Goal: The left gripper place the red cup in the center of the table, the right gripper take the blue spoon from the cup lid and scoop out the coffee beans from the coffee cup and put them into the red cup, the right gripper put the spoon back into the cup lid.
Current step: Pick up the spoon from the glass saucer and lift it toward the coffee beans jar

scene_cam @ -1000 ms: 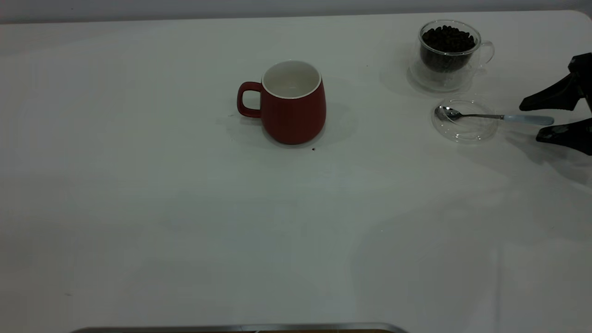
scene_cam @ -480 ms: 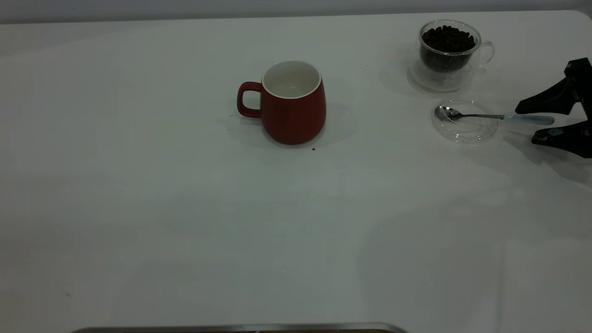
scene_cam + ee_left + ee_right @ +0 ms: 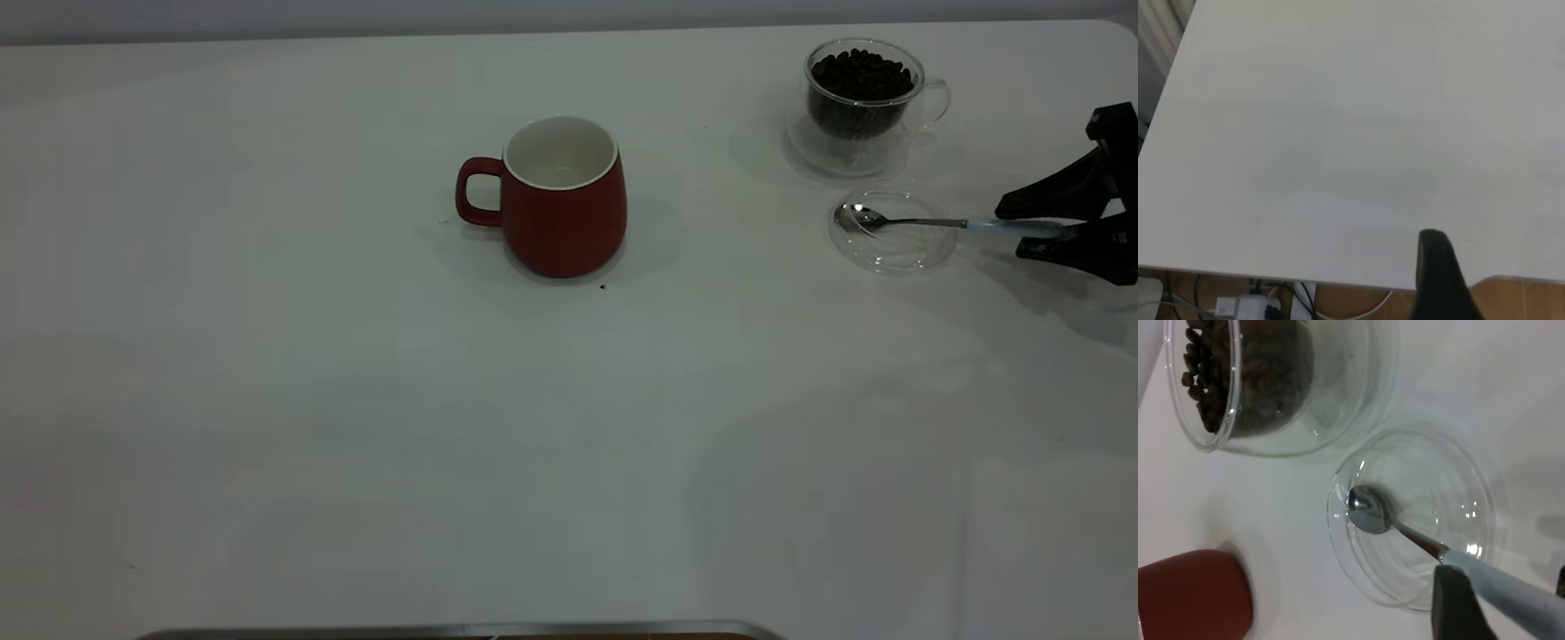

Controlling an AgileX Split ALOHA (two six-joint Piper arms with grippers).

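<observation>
blue spoon (image 3: 956, 223) handle between right claw (image 3: 1040, 229) fingers, not yet gripped

The bench (image 3: 356, 427) is a plain white surface with a rounded far right corner. 1 red mug (image 3: 558, 200) stands upright near its centre, handle toward the left. At the far right, a glass cup (image 3: 861, 93) of coffee beans sits on a clear saucer (image 3: 805, 151). Just in front of it lies a clear glass lid (image 3: 892, 234). A dark speck (image 3: 603, 286) lies beside the mug's base.

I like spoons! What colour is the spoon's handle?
Pale blue; the blue spoon shows best in the right wrist view.
</observation>
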